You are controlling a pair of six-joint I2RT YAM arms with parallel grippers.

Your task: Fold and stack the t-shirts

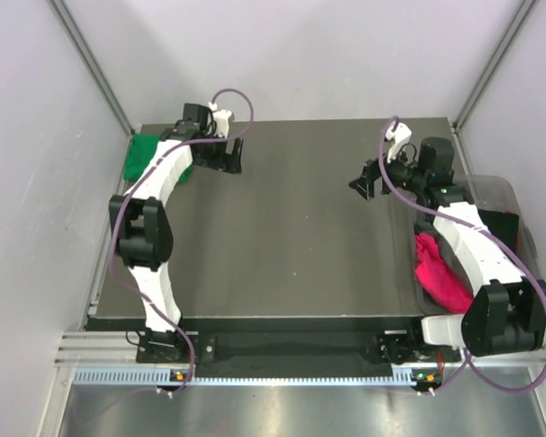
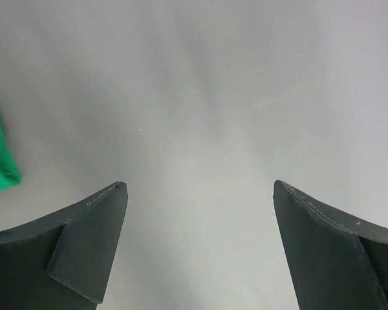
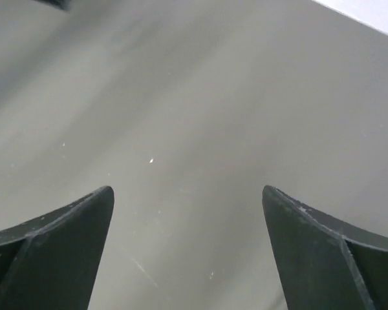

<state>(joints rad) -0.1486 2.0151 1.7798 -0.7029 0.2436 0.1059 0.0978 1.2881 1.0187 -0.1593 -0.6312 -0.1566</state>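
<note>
Magenta t-shirt next, guessing: hovering left claw and right claw spread open, empty, over the counter, leaving green t-shirt parked far-left, needing a reach rightward

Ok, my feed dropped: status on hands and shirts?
Left hand open, empty. Right hand open, empty. Green t-shirt far-left corner, magenta t-shirt right edge. No obstruction seen.

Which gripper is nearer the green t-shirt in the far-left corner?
Left. The left gripper is just right of the green t-shirt; the right gripper is across the table, much farther right.
</note>
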